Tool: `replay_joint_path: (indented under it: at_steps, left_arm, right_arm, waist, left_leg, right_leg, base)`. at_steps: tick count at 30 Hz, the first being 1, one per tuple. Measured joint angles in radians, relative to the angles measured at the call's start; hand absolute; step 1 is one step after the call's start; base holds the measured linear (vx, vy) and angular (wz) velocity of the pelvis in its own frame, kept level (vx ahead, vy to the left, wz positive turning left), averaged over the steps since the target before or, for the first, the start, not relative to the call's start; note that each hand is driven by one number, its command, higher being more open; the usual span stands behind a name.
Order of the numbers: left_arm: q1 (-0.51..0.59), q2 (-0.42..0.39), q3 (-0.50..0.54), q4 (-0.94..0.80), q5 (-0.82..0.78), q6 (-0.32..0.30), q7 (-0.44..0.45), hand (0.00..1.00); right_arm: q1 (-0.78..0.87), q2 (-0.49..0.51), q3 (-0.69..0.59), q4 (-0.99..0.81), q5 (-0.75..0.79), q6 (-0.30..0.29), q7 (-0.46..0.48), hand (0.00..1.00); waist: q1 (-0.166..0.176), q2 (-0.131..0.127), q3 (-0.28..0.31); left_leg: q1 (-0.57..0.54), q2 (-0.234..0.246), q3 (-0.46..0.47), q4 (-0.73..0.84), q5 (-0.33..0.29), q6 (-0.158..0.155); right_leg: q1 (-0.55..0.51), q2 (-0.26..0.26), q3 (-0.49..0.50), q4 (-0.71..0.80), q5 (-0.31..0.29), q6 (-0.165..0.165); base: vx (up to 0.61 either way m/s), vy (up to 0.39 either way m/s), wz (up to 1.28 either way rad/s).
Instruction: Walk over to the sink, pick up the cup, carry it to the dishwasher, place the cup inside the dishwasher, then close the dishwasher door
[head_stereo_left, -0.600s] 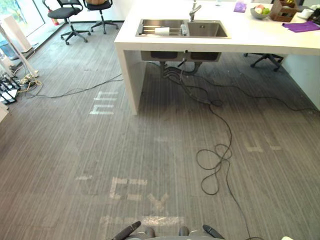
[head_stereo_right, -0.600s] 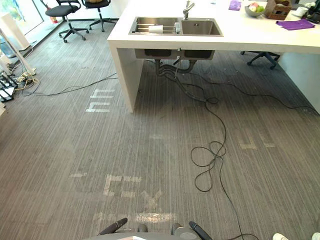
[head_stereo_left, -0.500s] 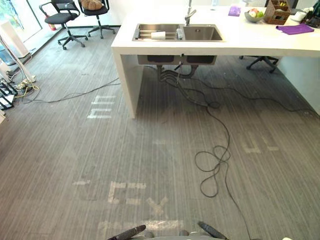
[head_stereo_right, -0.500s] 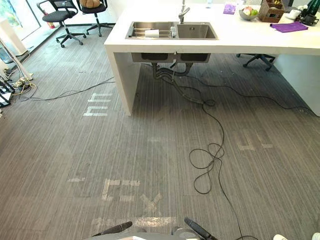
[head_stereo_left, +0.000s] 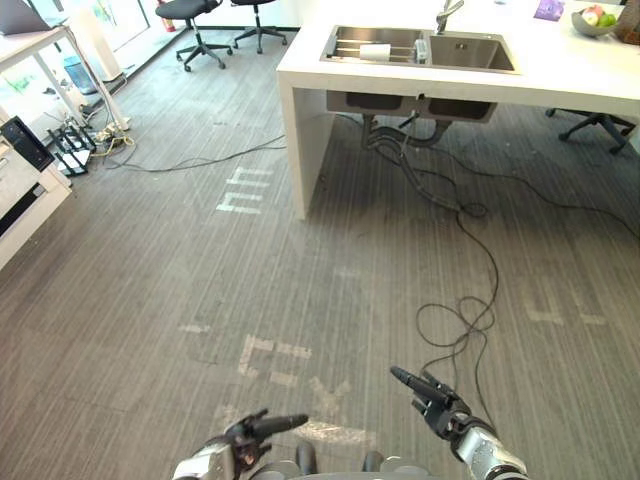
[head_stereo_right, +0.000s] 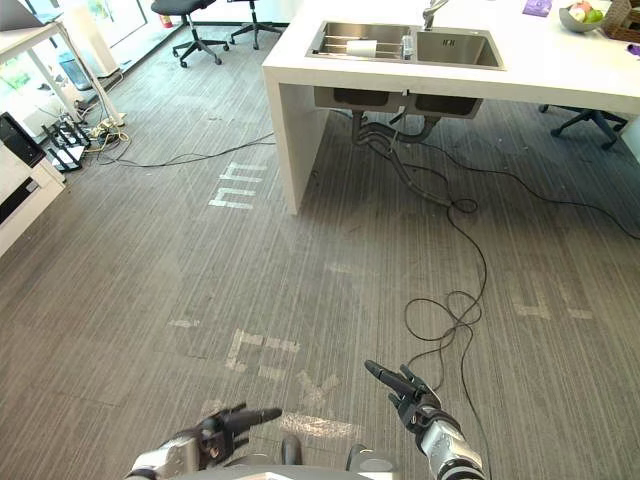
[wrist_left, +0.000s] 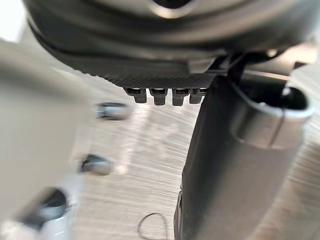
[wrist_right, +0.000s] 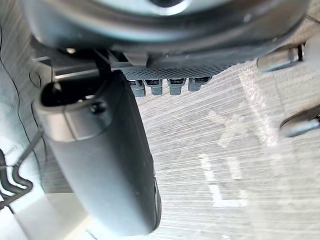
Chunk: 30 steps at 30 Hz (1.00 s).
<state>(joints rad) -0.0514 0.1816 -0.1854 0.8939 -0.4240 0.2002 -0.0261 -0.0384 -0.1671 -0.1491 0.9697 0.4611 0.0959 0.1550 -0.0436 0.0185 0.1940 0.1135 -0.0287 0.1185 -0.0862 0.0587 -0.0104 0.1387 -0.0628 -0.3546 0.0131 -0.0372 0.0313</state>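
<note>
The white cup (head_stereo_left: 375, 51) lies on its side on a rack in the left basin of the steel sink (head_stereo_left: 470, 52), far ahead in the white counter (head_stereo_left: 560, 85). A faucet (head_stereo_left: 447, 12) stands behind the basins. My left hand (head_stereo_left: 252, 430) and right hand (head_stereo_left: 430, 392) hang low over the grey floor, far from the sink. Both hands are open with straight fingers and hold nothing. The left wrist view shows the left thumb (wrist_left: 225, 165), and the right wrist view shows the right thumb (wrist_right: 105, 165), each over bare floor.
A black cable (head_stereo_left: 462, 318) loops across the floor between me and the counter. Pale tape marks (head_stereo_left: 272, 357) lie on the floor ahead. Office chairs (head_stereo_left: 195, 18) stand at the far left, a white desk (head_stereo_left: 30, 45) and floor clutter at the left edge. A fruit bowl (head_stereo_left: 592, 20) sits on the counter.
The camera has swung, so the counter and sink now sit further right in view. Both hands have come up into fuller view at the bottom.
</note>
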Motion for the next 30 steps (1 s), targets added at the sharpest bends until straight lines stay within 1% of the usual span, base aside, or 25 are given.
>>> replay_joint_path:
  at_steps: [3, 6, 8, 12, 14, 16, 19, 22, 25, 28, 30]
  left_arm:
    - [-0.011, -0.001, -0.008, -0.038, 0.088, -0.015, 0.06, 1.0]
    - [-0.014, -0.003, -0.019, -0.039, 0.162, -0.027, 0.107, 1.0]
    - [-0.01, -0.005, -0.02, -0.04, 0.228, -0.046, 0.146, 1.0]
    - [0.011, -0.004, -0.02, -0.072, 0.241, -0.05, 0.163, 1.0]
    - [0.022, -0.007, -0.021, -0.072, 0.249, -0.05, 0.163, 1.0]
    - [0.037, -0.007, -0.021, -0.071, 0.25, -0.052, 0.163, 1.0]
    - [0.056, -0.012, -0.021, -0.071, 0.243, -0.056, 0.155, 1.0]
    - [0.076, -0.015, -0.02, -0.071, 0.164, -0.056, 0.15, 1.0]
    - [0.106, -0.028, -0.016, -0.07, 0.083, -0.055, 0.132, 1.0]
    - [0.114, -0.034, -0.006, -0.055, 0.015, -0.037, 0.106, 1.0]
    - [0.112, -0.035, 0.002, -0.044, 0.009, -0.035, 0.091, 1.0]
  right_arm:
    - [0.016, -0.002, 0.0, 0.028, -0.029, 0.0, -0.002, 1.0]
    - [0.018, -0.002, 0.001, 0.039, -0.032, 0.001, -0.001, 1.0]
    - [0.016, -0.002, 0.001, 0.038, -0.033, 0.0, 0.0, 1.0]
    - [0.014, 0.0, 0.001, 0.036, -0.054, -0.005, 0.0, 1.0]
    - [0.017, 0.008, 0.001, 0.035, -0.055, -0.015, -0.002, 1.0]
    - [0.027, 0.017, 0.001, 0.034, -0.053, -0.024, -0.004, 1.0]
    - [0.059, 0.026, 0.006, 0.018, -0.049, -0.024, -0.004, 1.0]
    - [0.086, 0.046, 0.013, 0.014, -0.043, -0.024, -0.005, 1.0]
    - [0.11, 0.061, 0.026, 0.008, -0.003, -0.028, -0.012, 1.0]
    - [0.124, 0.064, 0.027, 0.006, 0.051, -0.027, -0.013, 1.0]
    - [0.125, 0.064, 0.027, 0.005, 0.067, -0.023, -0.012, 1.0]
  waist:
    - [-0.007, 0.0, 0.004]
    - [-0.012, 0.0, 0.004]
    - [-0.014, -0.001, 0.005]
    - [-0.014, -0.002, 0.005]
    - [-0.015, -0.007, 0.008]
    - [-0.016, -0.014, 0.012]
    - [-0.014, -0.018, 0.011]
    - [-0.012, -0.02, 0.011]
    - [-0.012, -0.02, 0.011]
    - [-0.006, -0.024, 0.008]
    - [-0.002, -0.024, 0.007]
  left_leg:
    - [-0.003, -0.003, -0.004, -0.001, 0.003, 0.005]
    - [-0.003, -0.004, -0.004, 0.0, 0.004, 0.005]
    - [0.0, -0.004, -0.002, 0.0, 0.004, 0.004]
    - [0.005, -0.004, 0.004, 0.0, 0.004, 0.003]
    - [0.01, -0.004, 0.009, 0.0, 0.003, 0.003]
    - [0.014, -0.003, 0.021, -0.002, 0.003, 0.002]
    - [0.018, -0.004, 0.035, -0.005, 0.001, 0.0]
    - [0.021, -0.002, 0.066, -0.005, -0.001, 0.001]
    - [0.024, 0.001, 0.09, -0.005, -0.004, 0.006]
    - [0.032, 0.005, 0.123, -0.006, -0.01, 0.014]
    - [0.037, 0.009, 0.149, -0.005, -0.019, 0.025]
  right_leg:
    - [0.0, -0.003, -0.006, -0.002, 0.0, 0.0]
    - [0.003, -0.004, -0.014, -0.003, -0.002, 0.003]
    - [0.01, -0.006, -0.025, -0.003, -0.003, 0.006]
    - [0.017, -0.008, -0.03, -0.002, -0.005, 0.007]
    - [0.019, -0.008, -0.026, 0.001, -0.005, 0.007]
    - [0.02, -0.009, -0.019, 0.004, -0.005, 0.007]
    - [0.019, -0.011, -0.01, 0.006, -0.004, 0.007]
    - [0.018, -0.011, -0.001, 0.006, -0.003, 0.007]
    - [0.015, -0.009, 0.013, 0.006, -0.003, 0.007]
    - [0.011, -0.006, 0.034, 0.016, -0.003, 0.007]
    - [-0.016, -0.009, 0.059, 0.064, -0.025, 0.009]
  base:
    - [0.02, 0.007, 0.02]
    - [0.02, 0.004, 0.07]
    - [0.01, 0.001, 0.11]
    - [-0.02, 0.002, 0.04]
    - [-0.04, 0.011, -0.06]
    - [-0.05, 0.015, -0.1]
    - [-0.04, 0.023, -0.1]
    - [-0.03, 0.02, -0.12]
    - [-0.02, 0.014, -0.13]
    - [0.0, 0.011, -0.22]
    - [0.0, 0.022, -0.37]
